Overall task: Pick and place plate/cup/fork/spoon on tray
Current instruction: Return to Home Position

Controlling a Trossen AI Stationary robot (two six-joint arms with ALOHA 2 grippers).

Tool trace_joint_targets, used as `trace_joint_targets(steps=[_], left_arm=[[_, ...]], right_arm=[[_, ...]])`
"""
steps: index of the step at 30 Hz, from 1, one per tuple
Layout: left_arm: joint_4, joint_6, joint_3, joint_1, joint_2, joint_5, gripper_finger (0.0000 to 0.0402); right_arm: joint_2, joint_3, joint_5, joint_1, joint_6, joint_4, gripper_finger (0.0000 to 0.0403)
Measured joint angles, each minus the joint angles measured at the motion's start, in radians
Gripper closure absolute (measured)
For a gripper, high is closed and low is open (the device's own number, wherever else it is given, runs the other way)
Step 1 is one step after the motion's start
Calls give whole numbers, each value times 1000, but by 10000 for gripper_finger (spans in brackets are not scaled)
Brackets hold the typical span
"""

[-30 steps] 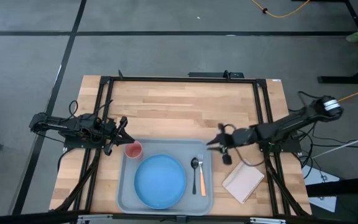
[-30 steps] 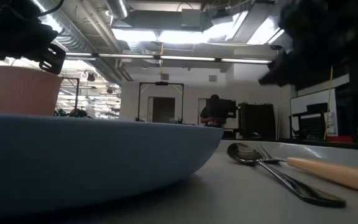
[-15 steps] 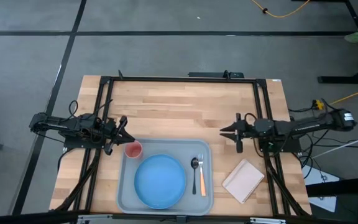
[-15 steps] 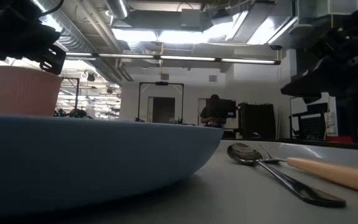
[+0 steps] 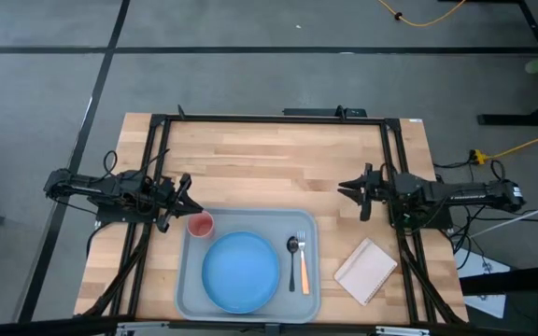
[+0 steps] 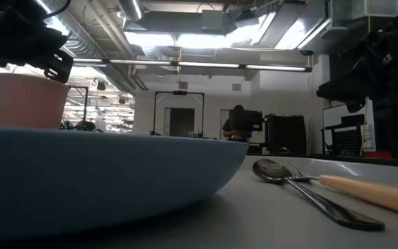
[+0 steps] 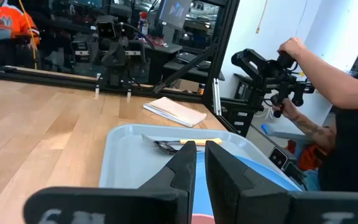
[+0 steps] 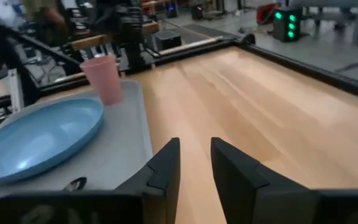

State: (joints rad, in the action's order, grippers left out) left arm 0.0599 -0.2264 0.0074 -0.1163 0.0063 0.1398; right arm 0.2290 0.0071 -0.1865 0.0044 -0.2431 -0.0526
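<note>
The pale grey-blue tray (image 5: 190,289) lies at the table's near middle. The light-blue plate (image 5: 241,272) lies flat on its floor. The pink-red cup (image 5: 200,224) stands upright in its far left corner. The dark spoon (image 5: 293,249) and the orange-handled fork (image 5: 303,266) lie side by side on its right part. My left gripper (image 5: 185,194) hovers just left of the cup, its fingers (image 7: 188,163) nearly together and empty. My right gripper (image 5: 346,189) is slightly open and empty over bare wood, beyond the tray's far right corner; its wrist view shows the cup (image 8: 106,78) and the plate (image 8: 39,138).
A small beige flat pad (image 5: 365,271) lies on the wood right of the tray. A black frame (image 5: 269,119) runs round the table's far and side edges. Bare wood (image 5: 269,163) lies beyond the tray. A person's hand (image 7: 291,46) shows past the table's right side.
My right gripper has drawn back from above the tray's right rim toward the table's far right, and its arm has swung to lie level along the right side. The tray and the things on it have stayed in place.
</note>
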Motion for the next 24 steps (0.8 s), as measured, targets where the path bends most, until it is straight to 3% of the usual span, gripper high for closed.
trace_joint_targets(steps=[12,18,24], left_arm=[[0,0,0,0,0,0,374],[0,0,0,0,0,0,374],[0,0,0,0,0,0,374]], right_arm=[[-19,0,80,78,11,9,308],[-19,0,209,152,-22,32,308],[-5,0,181,164,116,30,308]])
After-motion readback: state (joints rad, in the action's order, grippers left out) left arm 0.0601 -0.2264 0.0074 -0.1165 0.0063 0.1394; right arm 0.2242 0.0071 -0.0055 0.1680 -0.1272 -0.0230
